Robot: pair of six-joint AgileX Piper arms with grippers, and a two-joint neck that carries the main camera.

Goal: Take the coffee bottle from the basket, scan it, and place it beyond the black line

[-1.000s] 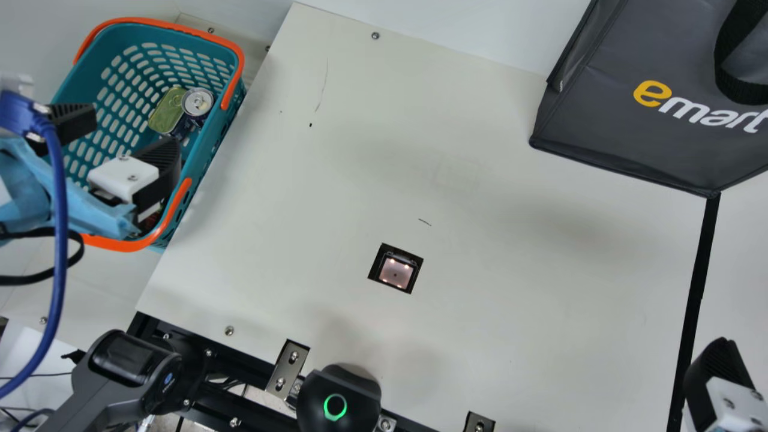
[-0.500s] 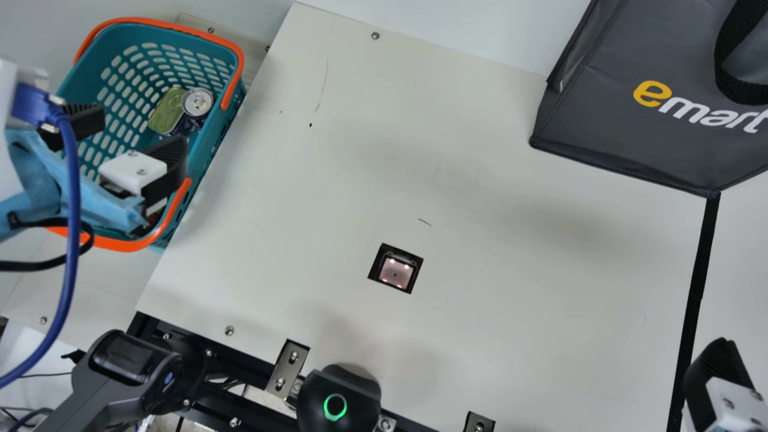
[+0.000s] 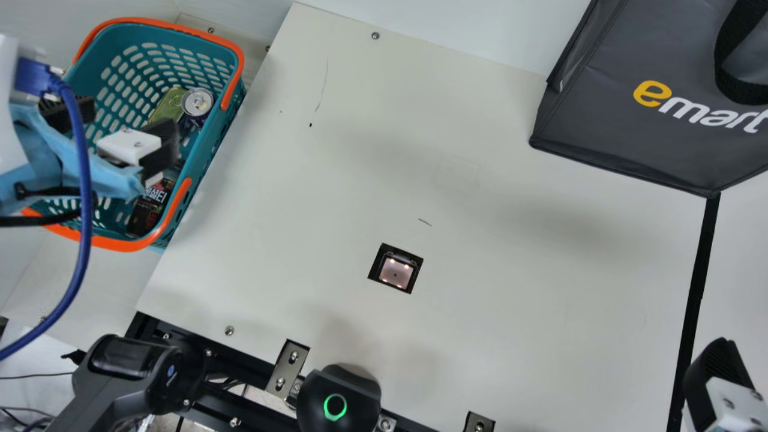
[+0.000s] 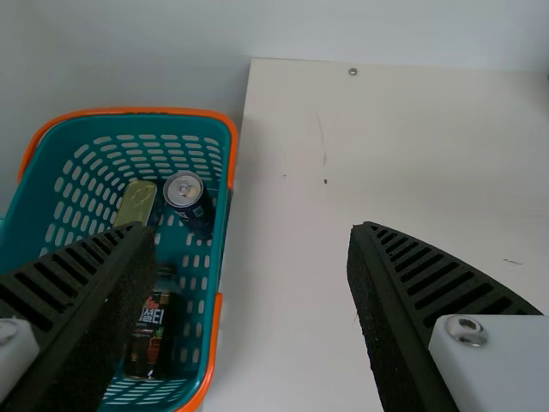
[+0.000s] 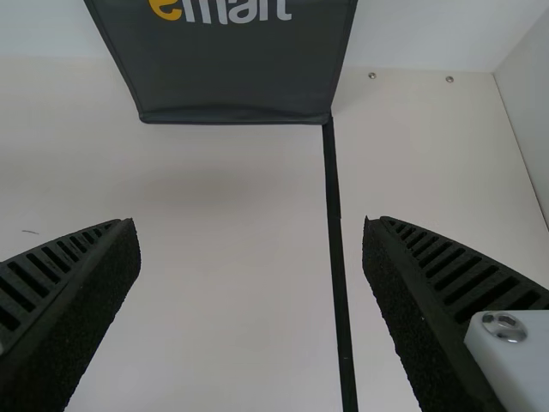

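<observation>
Left claw, black ribbed fingers (image 3: pixel 114 129): wrist comes in from main view's left edge, poised over teal perforated plastic basket with orange rim (image 3: pixel 162 24). Fingers spread wide, nothing between them. Coffee bottle, dark with black-and-red label (image 3: pixel 150 204): in basket, lower than left claw, toward robot's side of it. Green rectangular tin (image 3: pixel 167 111), dark-blue cylindrical can (image 3: pixel 197 103): beyond left claw, side by side. Right claw (image 3: pixel 718 381): above straight black line (image 3: pixel 698 273), fingers wide apart, empty.

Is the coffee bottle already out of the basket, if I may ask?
No, the bottle lies inside the basket.
</observation>
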